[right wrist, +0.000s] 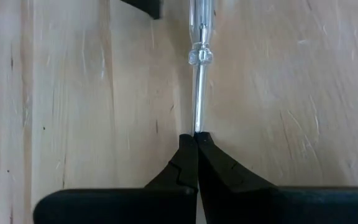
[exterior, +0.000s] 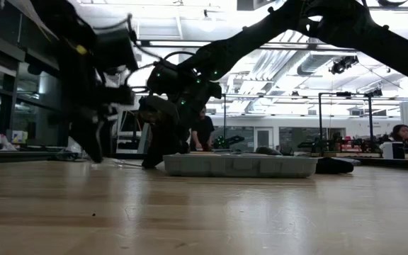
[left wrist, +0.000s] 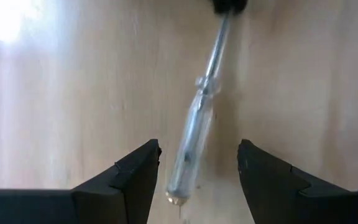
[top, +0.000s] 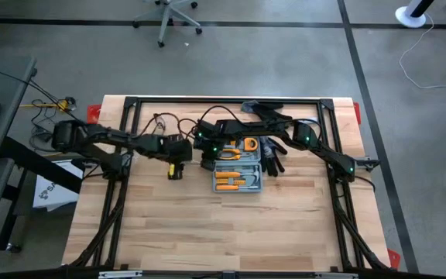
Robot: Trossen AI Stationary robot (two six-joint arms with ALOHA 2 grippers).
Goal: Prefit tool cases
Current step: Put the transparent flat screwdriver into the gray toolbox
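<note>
Only your wrist views reveal the clear-handled screwdriver point(right wrist: 199, 56): right gripper point(right wrist: 196, 138) clamped on its shaft beside the tool case point(top: 237, 172), left gripper point(left wrist: 197, 163) spread around its handle.

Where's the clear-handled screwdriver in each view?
High view: cannot make it out beside the tool case.
Low view: cannot make it out.
Left wrist: screwdriver handle inside the open left hand.
Right wrist: shaft pinched in the shut right hand.
Shared landmark: the pale wooden table.

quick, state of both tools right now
left tool: open, fingers either side of a clear-handled screwdriver, not gripping it
right tool: shut on the screwdriver's metal shaft
</note>
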